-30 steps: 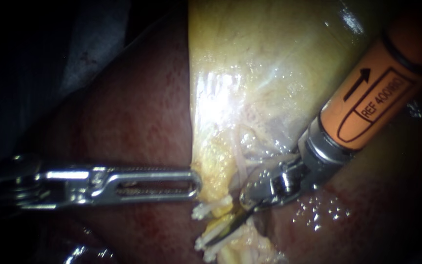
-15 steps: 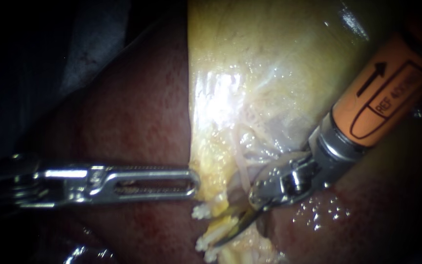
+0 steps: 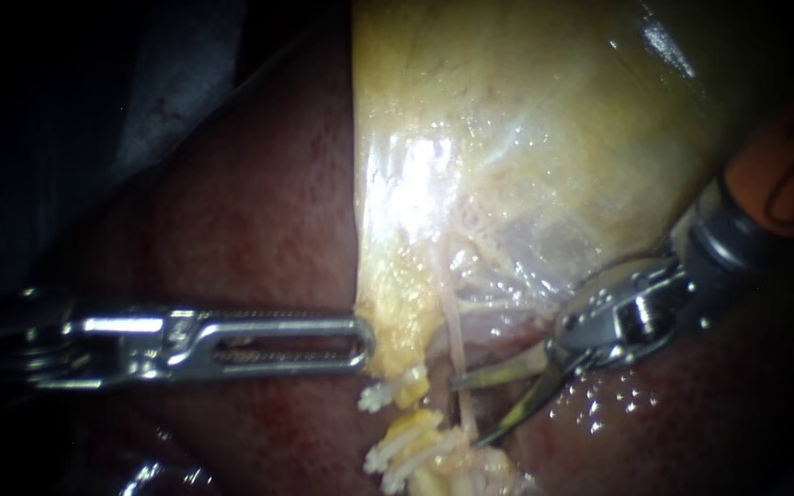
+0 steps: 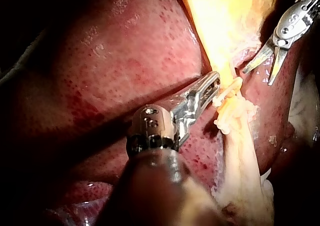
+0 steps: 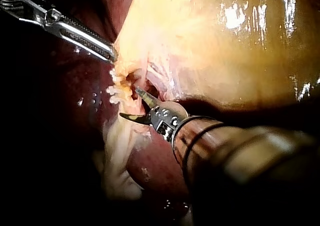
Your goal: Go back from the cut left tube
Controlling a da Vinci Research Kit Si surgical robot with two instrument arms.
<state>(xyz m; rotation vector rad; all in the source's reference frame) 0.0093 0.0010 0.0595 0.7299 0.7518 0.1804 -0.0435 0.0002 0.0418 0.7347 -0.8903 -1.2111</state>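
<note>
The cut left tube shows as two yellow stumps with a gap between them. White clips sit on the upper stump (image 3: 378, 397) and on the lower stump (image 3: 390, 456). My right instrument (image 3: 467, 412) stands just right of the stumps with its two thin blades open and nothing between them; it is also seen open in its own view (image 5: 130, 103) and beside the stumps (image 4: 270, 63). My left instrument (image 3: 360, 343) has its slotted jaws shut on the gallbladder's (image 3: 507, 138) lower edge just above the clips, as its wrist view (image 4: 214, 85) also shows.
Dark red liver (image 3: 250, 211) lies left of and below the gallbladder. A thin pale strand (image 3: 453, 321) runs down past the upper blade's tip. Wet droplets glint on the liver (image 3: 599, 404) under the right instrument's wrist.
My right instrument has drawn back right and upward from the gap between the stumps, and its blades have opened. The left instrument and the clipped stumps have stayed put.
</note>
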